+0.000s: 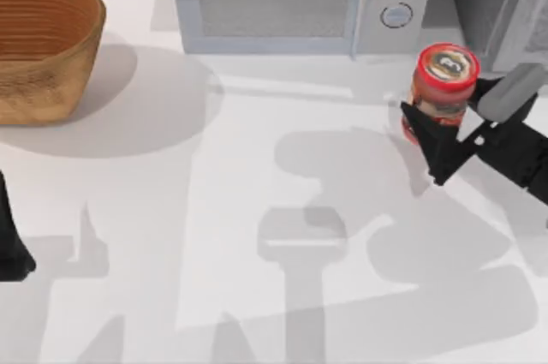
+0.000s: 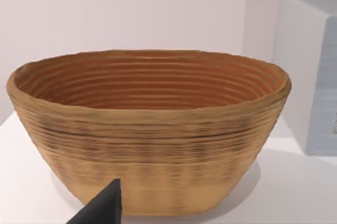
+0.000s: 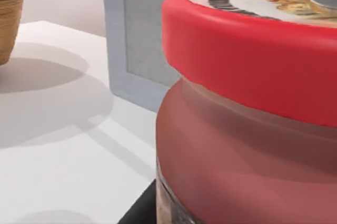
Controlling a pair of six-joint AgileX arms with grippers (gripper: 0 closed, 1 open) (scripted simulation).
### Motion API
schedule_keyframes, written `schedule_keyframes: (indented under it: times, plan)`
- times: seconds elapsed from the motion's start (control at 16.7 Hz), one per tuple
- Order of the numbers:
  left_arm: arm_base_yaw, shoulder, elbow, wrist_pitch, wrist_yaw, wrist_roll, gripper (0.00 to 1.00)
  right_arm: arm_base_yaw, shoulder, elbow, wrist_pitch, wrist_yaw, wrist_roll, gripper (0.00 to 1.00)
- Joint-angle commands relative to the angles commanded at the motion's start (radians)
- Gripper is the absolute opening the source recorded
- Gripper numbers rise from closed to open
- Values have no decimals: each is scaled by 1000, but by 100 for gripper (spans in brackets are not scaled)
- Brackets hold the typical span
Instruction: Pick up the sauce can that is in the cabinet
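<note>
Currently on the white counter [image 1: 257, 176]: woven basket [image 1: 38, 43] at far left; light grey microwave [image 1: 300, 0] at back centre; dark grey cabinet [image 1: 501, 4] at back right. Sauce can [image 1: 443, 90], red-lidded, upright, outside the cabinet, just in front of the microwave's right end. Right end effector [image 1: 441, 137] closed around the can's lower body, fingers on either side. Left arm [image 1: 10, 240] parked at the left edge; its finger spacing cannot be told.

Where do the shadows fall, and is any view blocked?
Top view: basket casts a soft shadow to its right; arm shadows cross the table. Right wrist view: sauce can, gripped by the right gripper, blocks most of the frame. Left wrist view: evenly lit; left gripper intrudes.
</note>
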Motion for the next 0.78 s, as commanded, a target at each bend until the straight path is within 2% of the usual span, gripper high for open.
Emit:
schedule_keyframes:
  times: [0.18,0.78]
  plan:
    - [0,0,0,0,0,0,100,1,1,1,0,1,0,0]
    - [0,0,0,0,0,0,100,1,1,1,0,1,0,75]
